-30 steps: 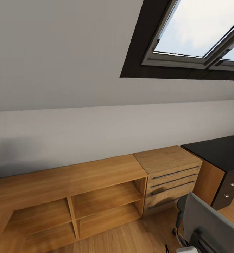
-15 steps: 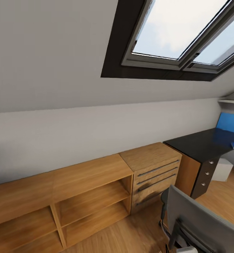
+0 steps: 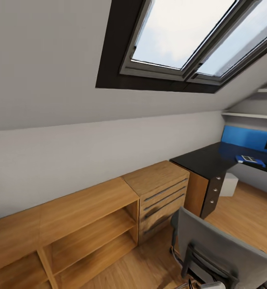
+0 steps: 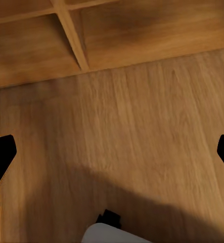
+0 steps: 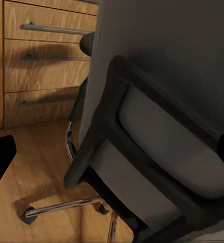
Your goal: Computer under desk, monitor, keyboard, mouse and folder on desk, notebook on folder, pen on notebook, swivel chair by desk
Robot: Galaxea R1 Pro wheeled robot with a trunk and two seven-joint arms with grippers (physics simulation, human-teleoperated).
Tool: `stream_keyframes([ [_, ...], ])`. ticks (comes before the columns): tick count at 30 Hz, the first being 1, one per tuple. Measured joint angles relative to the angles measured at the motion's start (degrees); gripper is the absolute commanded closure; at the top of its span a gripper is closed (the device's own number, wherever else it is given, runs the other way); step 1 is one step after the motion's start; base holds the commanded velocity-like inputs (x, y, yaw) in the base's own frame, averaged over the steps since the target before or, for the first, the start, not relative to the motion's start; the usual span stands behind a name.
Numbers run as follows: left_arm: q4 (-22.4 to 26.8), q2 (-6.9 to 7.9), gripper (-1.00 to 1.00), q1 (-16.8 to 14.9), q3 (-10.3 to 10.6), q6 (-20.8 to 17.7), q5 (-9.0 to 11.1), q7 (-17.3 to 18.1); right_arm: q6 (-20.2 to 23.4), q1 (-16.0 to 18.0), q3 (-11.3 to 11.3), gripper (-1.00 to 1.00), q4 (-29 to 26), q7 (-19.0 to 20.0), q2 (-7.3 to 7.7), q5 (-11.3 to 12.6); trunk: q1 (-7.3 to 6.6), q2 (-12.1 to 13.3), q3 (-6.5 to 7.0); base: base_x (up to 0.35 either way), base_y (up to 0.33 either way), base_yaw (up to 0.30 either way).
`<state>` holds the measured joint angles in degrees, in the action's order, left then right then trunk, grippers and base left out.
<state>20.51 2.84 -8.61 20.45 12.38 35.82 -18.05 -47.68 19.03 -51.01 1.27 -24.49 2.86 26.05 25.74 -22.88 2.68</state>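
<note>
Standing just behind the swivel chair [image 3: 221, 251], the robot with both grippers spread wide and empty risked bumping it into the wooden drawer cabinet [image 3: 159, 192] beside the desk [image 3: 213, 160].

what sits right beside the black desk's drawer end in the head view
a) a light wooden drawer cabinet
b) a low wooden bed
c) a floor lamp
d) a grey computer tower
a: in the head view the light wooden drawer cabinet, with dark bar handles, stands against the drawer-unit end of the desk, and the open wooden shelving runs along the wall on its other side.
</note>
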Motion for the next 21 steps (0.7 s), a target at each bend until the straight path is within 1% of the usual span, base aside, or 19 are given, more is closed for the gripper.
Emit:
stream_keyframes([
  [4,0.0,0.0,-1.0,0.0,-0.01,0.0,0.0,0.04,0.02,0.0,-0.03,-1.0,0.0,0.03,0.0,0.0,0.0,0.0,0.0,0.135,0.159,-0.296],
  [21,0.0,0.0,-1.0,0.0,-0.02,-0.01,0.01,0.09,0.04,0.0,-0.01,-1.0,0.01,0.05,0.0,-0.03,0.02,0.01,0.0,0.008,0.008,-0.296],
])
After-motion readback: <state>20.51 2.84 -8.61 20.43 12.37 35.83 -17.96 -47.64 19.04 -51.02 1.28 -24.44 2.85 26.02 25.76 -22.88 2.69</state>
